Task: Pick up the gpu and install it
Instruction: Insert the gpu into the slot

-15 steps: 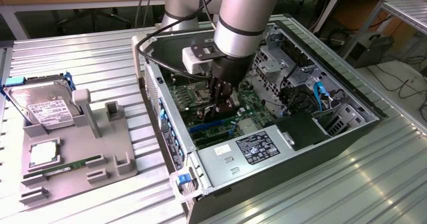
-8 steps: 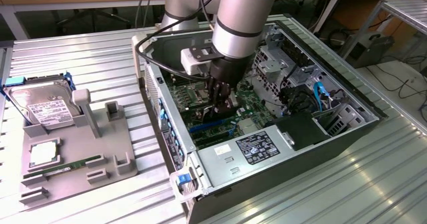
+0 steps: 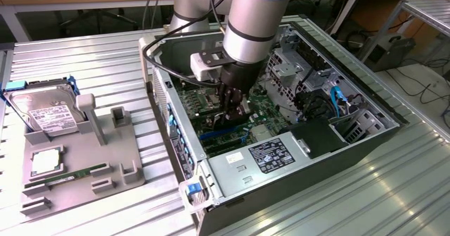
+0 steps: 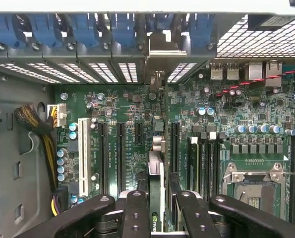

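Note:
In the exterior view my gripper (image 3: 233,108) reaches straight down into the open computer case (image 3: 365,125), just above the green motherboard (image 3: 204,96). In the wrist view the gpu (image 4: 156,158) stands on edge between my two black fingers (image 4: 137,213), a thin dark card with a small logo near the pads. It runs across the motherboard (image 4: 226,114) between the long black expansion slots (image 4: 120,153). Its silvery bracket end (image 4: 159,54) meets the row of rear slot openings. My gripper (image 4: 157,210) is shut on the card. Whether the card's edge sits fully in a slot is hidden.
A grey holder tray (image 3: 105,162) left of the case carries a silver hard drive (image 3: 46,112), a processor (image 3: 46,161) and a green memory stick (image 3: 67,174). The power supply (image 3: 271,154) lies along the case's near side and the drive cage crowds the right side. Blue clips (image 4: 83,29) line the rear slots.

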`<act>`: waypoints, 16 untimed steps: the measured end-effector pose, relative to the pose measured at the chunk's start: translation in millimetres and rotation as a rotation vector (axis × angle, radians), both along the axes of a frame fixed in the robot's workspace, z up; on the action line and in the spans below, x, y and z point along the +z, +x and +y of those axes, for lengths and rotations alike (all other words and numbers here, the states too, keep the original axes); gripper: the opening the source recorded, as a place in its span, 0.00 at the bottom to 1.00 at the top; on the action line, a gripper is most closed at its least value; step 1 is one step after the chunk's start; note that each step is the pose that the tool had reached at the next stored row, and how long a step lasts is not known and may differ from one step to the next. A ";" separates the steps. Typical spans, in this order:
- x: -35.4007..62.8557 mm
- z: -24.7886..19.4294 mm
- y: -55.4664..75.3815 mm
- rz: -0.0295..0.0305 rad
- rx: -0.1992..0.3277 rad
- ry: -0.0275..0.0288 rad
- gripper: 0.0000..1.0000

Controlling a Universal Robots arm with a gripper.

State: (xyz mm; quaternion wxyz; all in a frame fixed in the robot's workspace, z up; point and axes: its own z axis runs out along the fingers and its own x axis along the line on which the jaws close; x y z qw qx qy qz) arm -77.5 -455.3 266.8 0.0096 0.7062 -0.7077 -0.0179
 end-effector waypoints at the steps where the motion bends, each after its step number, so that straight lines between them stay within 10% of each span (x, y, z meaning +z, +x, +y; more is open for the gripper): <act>1: -0.3 0.0 -0.1 -0.0001 0.000 0.0001 0.26; 16: -5.7 -2.0 -3.2 -0.0016 0.000 0.0002 0.26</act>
